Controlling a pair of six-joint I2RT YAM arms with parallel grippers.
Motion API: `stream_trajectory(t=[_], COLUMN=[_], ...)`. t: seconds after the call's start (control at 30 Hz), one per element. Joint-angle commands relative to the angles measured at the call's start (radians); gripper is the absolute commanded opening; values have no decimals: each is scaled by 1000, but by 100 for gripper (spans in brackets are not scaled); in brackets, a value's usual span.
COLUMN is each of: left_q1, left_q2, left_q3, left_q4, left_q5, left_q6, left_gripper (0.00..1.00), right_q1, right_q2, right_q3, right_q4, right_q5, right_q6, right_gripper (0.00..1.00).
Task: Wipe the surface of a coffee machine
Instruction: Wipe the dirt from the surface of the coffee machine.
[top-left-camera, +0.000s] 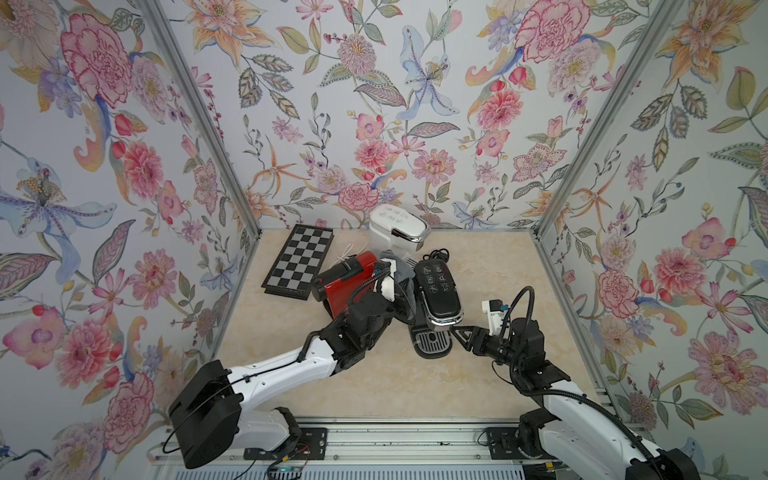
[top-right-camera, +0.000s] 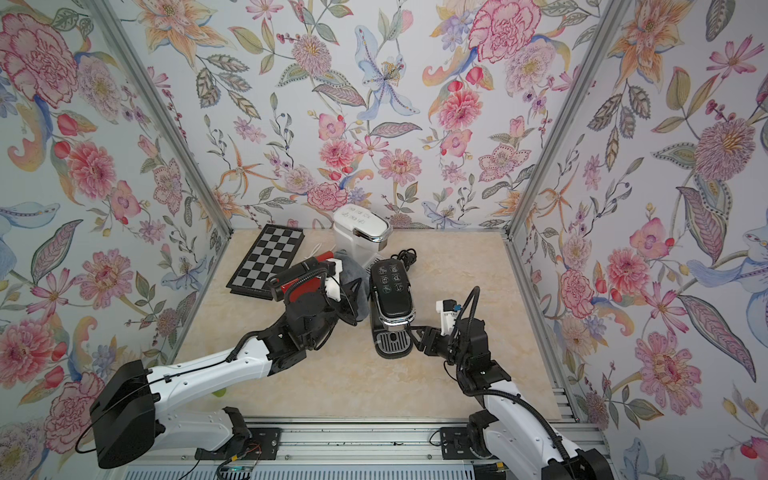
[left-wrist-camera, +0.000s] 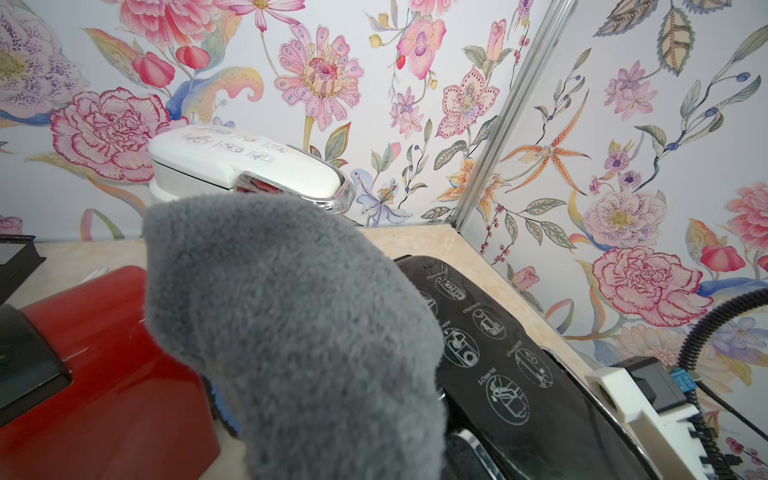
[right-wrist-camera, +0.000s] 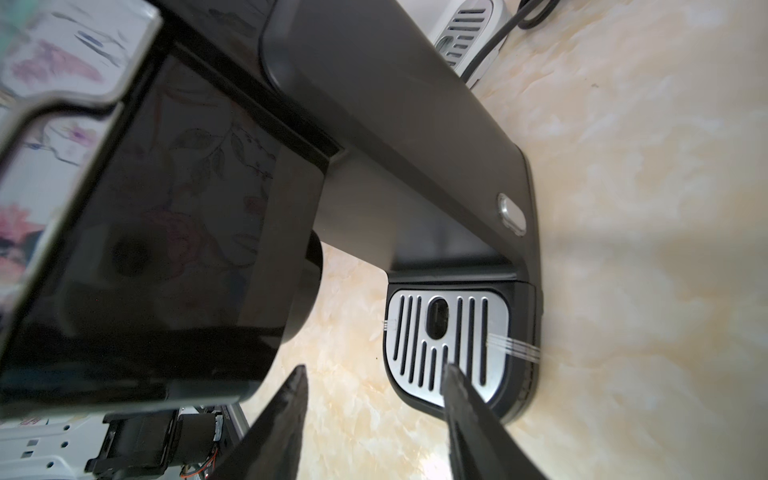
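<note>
With your left end effector (top-right-camera: 352, 291) clamped on the grey cloth (left-wrist-camera: 291, 332) just left of the black coffee machine (top-left-camera: 438, 291) mid-desk (top-left-camera: 395, 386), press flat and drag lightly across its top; the right end effector (right-wrist-camera: 374, 368), half-open and empty at its near-right base, can brace it.

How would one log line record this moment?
left tool: shut on grey cloth, beside black coffee machine | right tool: open, near drip tray
</note>
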Motion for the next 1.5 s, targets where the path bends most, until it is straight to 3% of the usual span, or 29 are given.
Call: stream_trajectory(t=[0.0, 0.17, 0.77, 1.13, 1.47], left_q1=[32, 43, 58, 58, 57], left_q2=[46, 131, 357, 362, 410], left_q3=[18, 25, -57, -187, -157], left_q4=[74, 177, 251, 348, 397], left_q5=[76, 194, 232, 230, 307], left_q6=[6, -8, -82, -157, -186], left_gripper=[0, 0, 0, 0, 0], right_q1=[10, 16, 20, 37, 52], right_q2=[16, 28, 52, 107, 129], right_q3=[22, 17, 20, 31, 49], right_q4=[33, 39, 41, 77, 86], right_q5=[12, 14, 12, 12, 16], right_q6=[-22, -22, -32, -36, -34], right_gripper=[54, 54, 54, 54, 54])
